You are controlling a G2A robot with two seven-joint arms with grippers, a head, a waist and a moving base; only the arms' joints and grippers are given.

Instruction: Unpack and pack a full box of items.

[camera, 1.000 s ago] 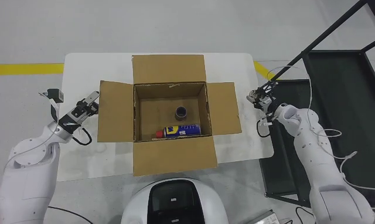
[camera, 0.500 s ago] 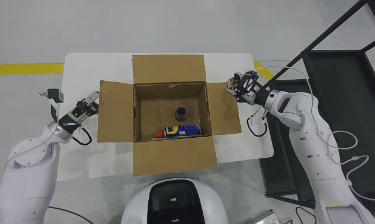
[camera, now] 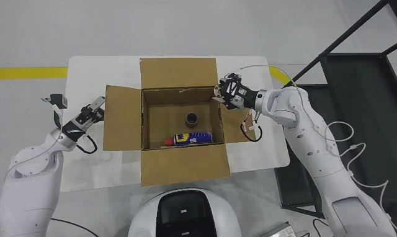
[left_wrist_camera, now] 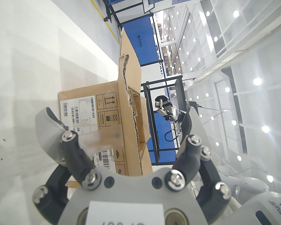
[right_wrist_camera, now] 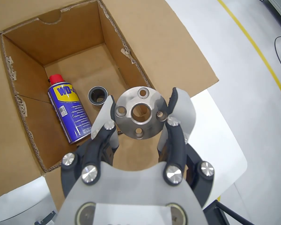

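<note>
R hand (right_wrist_camera: 141,106) + flange (right_wrist_camera: 152,99), box (right_wrist_camera: 61,38) part-hidden

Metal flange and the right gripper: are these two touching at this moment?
Touching. The right wrist view shows the right gripper shut on the metal flange, with its fingers pressed against two opposite edges of the disc and no gap visible.

A round metal disc (right_wrist_camera: 154,101) with a large middle hole and four small ones is sitting clamped by its rim between the fingers of the right gripper (right_wrist_camera: 142,103). Below the gripper, an open cardboard box (right_wrist_camera: 154,24) is standing with its flaps spread. On its floor a blue-and-yellow spray can (right_wrist_camera: 69,110) is lying on its side, and a short black ring (right_wrist_camera: 97,95) is resting near it, closer to the gripper.
</note>
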